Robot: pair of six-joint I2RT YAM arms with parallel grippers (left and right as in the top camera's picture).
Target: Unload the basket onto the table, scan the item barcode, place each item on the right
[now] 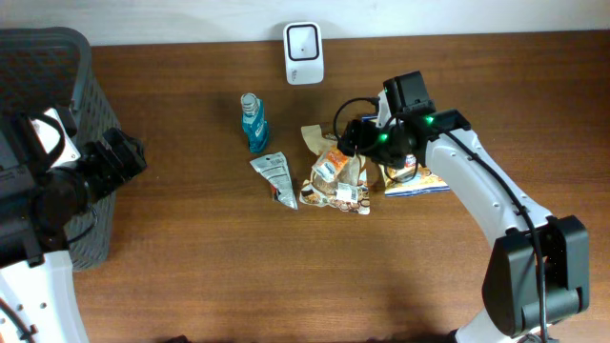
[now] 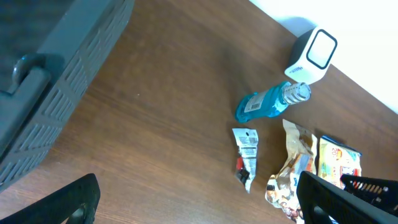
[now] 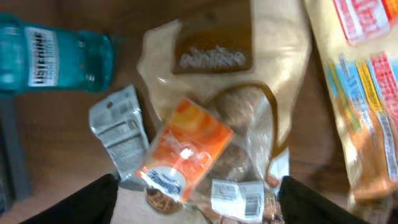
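Hovering over the heap of groceries, my right gripper (image 3: 199,183) hangs with its two black fingers well apart and nothing between them. It is empty, and I judge it is lined up to take the orange-and-white glossy snack packet (image 3: 186,149), which sits centred under the wrist camera. That packet lies on top of a tan-and-clear plastic bag of round biscuits (image 3: 249,93), so it looks the easiest piece to lift without dragging the rest. A crinkled silver foil sachet (image 3: 118,127) lies just beside it, a teal plastic mouthwash bottle (image 3: 50,56) stands upright beyond that, and a yellow printed wrapper (image 3: 367,93) flanks the other side. The white box-shaped barcode scanner (image 1: 304,52) stands at the far edge, its window facing out over the table. It is apart from the pile, so whatever I pick must be carried across. My left gripper (image 2: 198,180) hangs empty with its fingers spread, near the dark grey slatted plastic basket (image 1: 57,76) — out of the way. Everything rests on a brown wood-grain table (image 1: 191,276); a pale wall (image 1: 457,14) runs behind it.
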